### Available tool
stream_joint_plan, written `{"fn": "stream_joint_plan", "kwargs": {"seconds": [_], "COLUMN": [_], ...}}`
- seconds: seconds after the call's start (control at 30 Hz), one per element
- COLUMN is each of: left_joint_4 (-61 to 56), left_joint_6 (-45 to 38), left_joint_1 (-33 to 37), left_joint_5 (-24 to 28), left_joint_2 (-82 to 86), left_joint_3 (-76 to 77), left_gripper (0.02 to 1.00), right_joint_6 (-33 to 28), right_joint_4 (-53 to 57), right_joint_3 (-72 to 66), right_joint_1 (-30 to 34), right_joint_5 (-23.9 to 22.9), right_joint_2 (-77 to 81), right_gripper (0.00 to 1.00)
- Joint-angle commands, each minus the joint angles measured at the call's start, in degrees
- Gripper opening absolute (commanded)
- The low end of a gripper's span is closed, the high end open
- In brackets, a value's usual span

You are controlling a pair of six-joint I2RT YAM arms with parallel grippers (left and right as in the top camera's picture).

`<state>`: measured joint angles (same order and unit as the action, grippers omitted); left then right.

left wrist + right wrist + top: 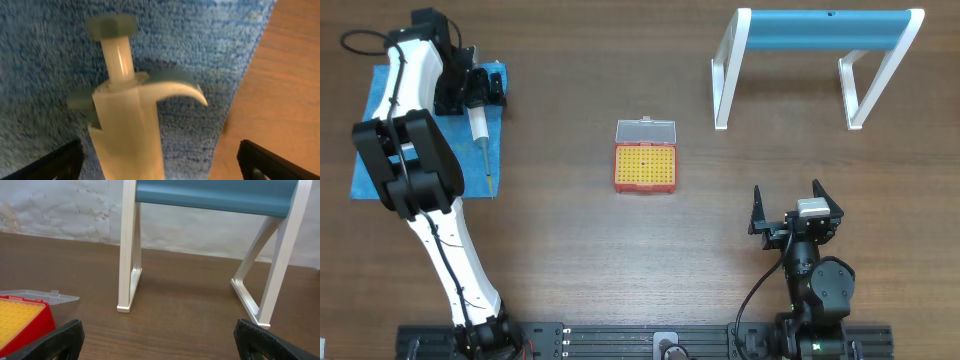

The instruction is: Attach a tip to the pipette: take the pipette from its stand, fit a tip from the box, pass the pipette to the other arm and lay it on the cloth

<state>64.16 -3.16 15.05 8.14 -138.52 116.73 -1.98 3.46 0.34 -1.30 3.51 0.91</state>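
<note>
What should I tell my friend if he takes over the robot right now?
Left gripper: open over the cloth, one finger on each side of the pipette, not pinching it.
Right gripper: open, holding nothing, near its base, facing the stand.
Things: the pipette lies on the cloth with a tip on it. The box sits open mid-table.
Done: the tip is on and the pipette is laid down, it seems.
Left: probably just lifting the left arm away.
</note>
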Motion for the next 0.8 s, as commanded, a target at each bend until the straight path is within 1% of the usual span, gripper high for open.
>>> {"fn": "stream_joint_plan", "kwargs": {"seconds": [0.03, 0.17, 0.33, 0.4, 0.43, 0.47, 0.5, 0.57, 0.63, 0.73, 0.8], "left_joint_4": [4.90, 14.38, 27.89, 33.20, 33.20, 33.14, 32.98, 33.05, 33.16, 33.16, 33.16], "left_joint_6": [-0.31, -1.70, -1.81, -1.75, 0.00, -0.04, -0.76, -0.72, -0.72, -0.72, -0.70], "left_joint_1": [-0.52, -0.52, -1.33, -2.19, -2.62, -3.28, -4.33, -6.01, -7.23, -8.37, -8.81], "left_joint_5": [-0.55, -1.07, -1.05, -1.03, -0.52, 1.70, 2.84, 1.57, 1.38, 1.16, -0.72], "left_joint_2": [6.25, 7.65, 7.78, 7.78, 8.41, 9.97, 11.91, 15.19, 18.73, 25.14, 31.12], "left_joint_3": [4.39, 14.49, 36.96, 48.28, 52.11, 54.40, 56.87, 60.33, 60.54, 57.64, 52.68], "left_gripper": [0.998, 0.998, 0.998, 0.998, 0.996, 0.998, 0.998, 0.998, 0.998, 0.998, 0.998], "right_joint_6": [0.87, 0.87, 0.87, 0.87, 0.87, 0.90, 0.87, 0.90, 0.87, 0.87, 0.87], "right_joint_4": [0.37, 0.37, 0.37, 0.37, 0.37, 0.37, 0.37, 0.37, 0.37, 0.37, 0.37], "right_joint_3": [-0.11, -0.11, -0.11, -0.11, -0.11, -0.11, -0.11, -0.11, -0.11, -0.11, -0.11], "right_joint_1": [-0.28, -0.31, -0.28, -0.28, -0.28, -0.28, -0.28, -0.28, -0.28, -0.28, -0.28], "right_joint_5": [-0.33, -0.33, -0.33, -0.33, -0.33, -0.33, -0.33, -0.33, -0.33, -0.33, -0.33], "right_joint_2": [-0.31, -0.31, -0.31, -0.31, -0.31, -0.31, -0.31, -0.31, -0.31, -0.31, -0.31], "right_gripper": [0.974, 0.972, 0.974, 0.974, 0.974, 0.974, 0.974, 0.974, 0.967, 0.974, 0.974]}}
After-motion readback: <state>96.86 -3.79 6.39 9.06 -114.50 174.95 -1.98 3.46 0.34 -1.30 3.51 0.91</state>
